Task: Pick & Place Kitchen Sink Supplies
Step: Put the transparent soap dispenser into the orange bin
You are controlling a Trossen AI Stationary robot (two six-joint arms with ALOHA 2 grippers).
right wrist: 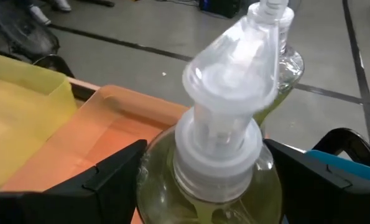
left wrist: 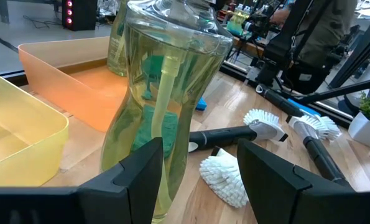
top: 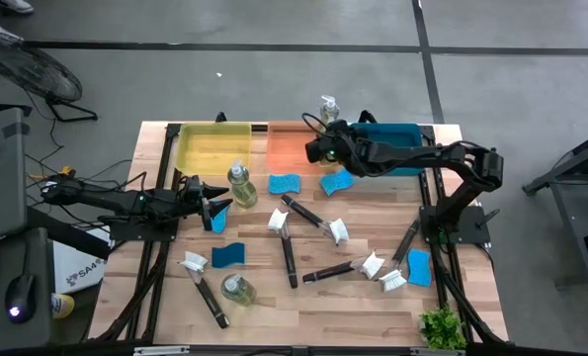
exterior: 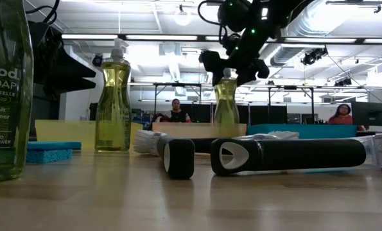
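Right gripper point(right wrist: 200, 180) spread wide astride a soap bottle point(right wrist: 225, 155) standing in the orange tray point(right wrist: 119, 134); we judge it let go, so lift straight up. Left gripper point(left wrist: 197, 180) points at but stops short of another soap bottle point(left wrist: 163, 93) beside the yellow tray point(left wrist: 23, 124); no grip on it.

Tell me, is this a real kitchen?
Probably not: it looks like a robot lab or workshop. The wooden table stands on a grey concrete floor, with exposed ceiling ducts overhead and a person at a desk behind.
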